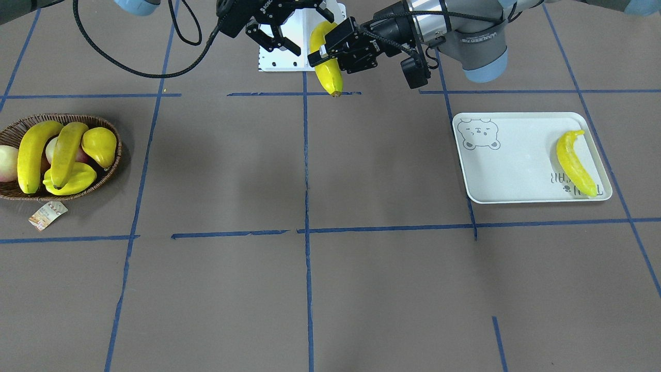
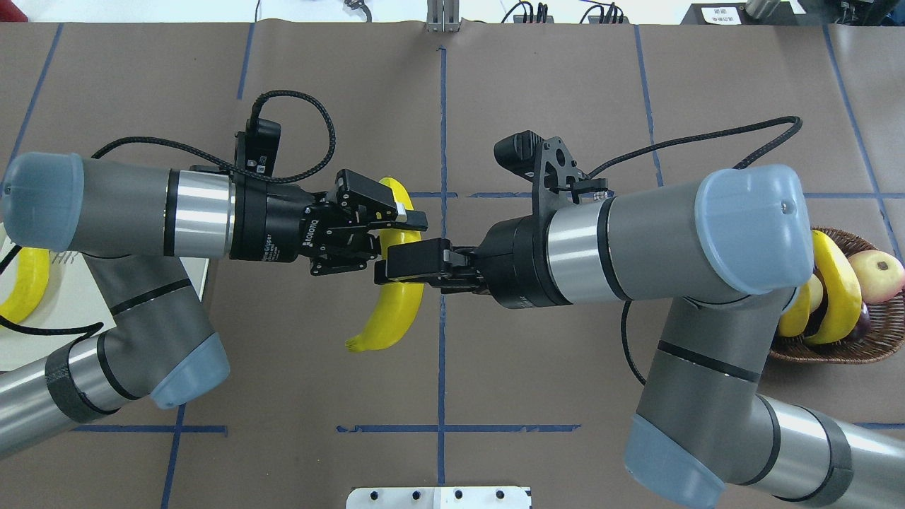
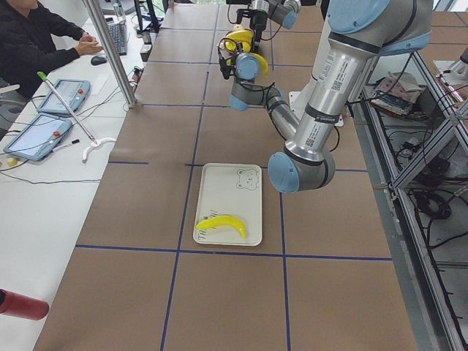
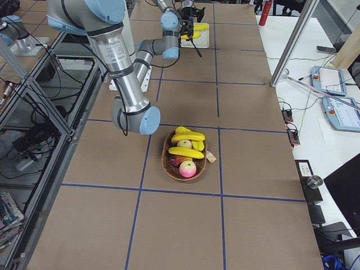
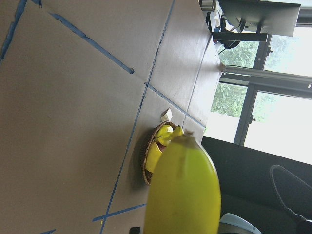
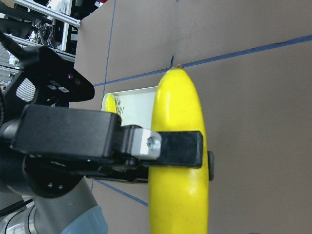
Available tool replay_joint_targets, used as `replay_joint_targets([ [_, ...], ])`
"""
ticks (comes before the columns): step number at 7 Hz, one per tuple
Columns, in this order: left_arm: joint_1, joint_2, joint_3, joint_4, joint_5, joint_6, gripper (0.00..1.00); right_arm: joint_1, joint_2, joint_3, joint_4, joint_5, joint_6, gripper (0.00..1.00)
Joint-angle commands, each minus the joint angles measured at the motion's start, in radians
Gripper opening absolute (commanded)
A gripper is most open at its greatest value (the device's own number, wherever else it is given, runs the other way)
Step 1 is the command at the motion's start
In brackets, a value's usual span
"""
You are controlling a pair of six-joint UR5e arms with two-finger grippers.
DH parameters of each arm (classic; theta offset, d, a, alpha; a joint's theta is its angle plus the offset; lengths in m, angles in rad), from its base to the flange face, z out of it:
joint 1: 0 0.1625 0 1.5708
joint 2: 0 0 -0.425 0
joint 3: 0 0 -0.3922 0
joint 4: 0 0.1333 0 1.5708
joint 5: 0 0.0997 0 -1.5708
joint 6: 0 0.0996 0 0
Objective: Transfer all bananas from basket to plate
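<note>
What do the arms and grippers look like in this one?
The left arm and right arm are grey tubes with pale blue joint caps and silver wrist rings. The left gripper and right gripper are black, two-fingered, with white lettering. Black braided cables loop to black wrist cameras.

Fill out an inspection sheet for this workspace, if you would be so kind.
Surface: brown table, blue tape grid.
Job's things: one banana on the plate; held banana in mid-air; two bananas in the basket.
Clutter: pear, starfruit and pinkish fruit in the basket; paper tag beside it.
Grippers: left gripper shut on the held banana; right gripper open beside it.
Cables: black cable loops near the right gripper.
Surroundings: person seated at a side desk with tablets.
</note>
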Motion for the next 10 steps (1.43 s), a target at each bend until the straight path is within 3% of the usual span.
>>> replay_joint_targets([
  [1,-0.036,0.016,0.000,0.058,-0.008,0.006,0.00,0.007,-0.002,0.017,-0.014,0.000,-0.001,1.00],
  [3,-0.148,0.050,-0.008,0.206,-0.103,0.145,0.00,0.048,-0.018,0.028,-0.017,0.006,-0.003,1.00],
  [5,-0.281,0.241,-0.008,0.208,-0.207,0.214,0.00,0.085,-0.086,0.043,-0.017,0.003,-0.003,1.00],
  [7,-0.320,0.472,-0.036,0.197,-0.209,0.363,0.00,0.103,-0.121,0.040,-0.019,-0.005,-0.003,1.00],
  [9,-0.340,0.574,0.009,0.199,-0.199,0.510,0.00,0.103,-0.140,0.036,-0.017,-0.028,-0.003,1.00],
  [10,-0.362,0.576,0.070,0.199,-0.191,0.594,0.00,0.103,-0.144,0.034,-0.017,-0.029,-0.001,1.00],
])
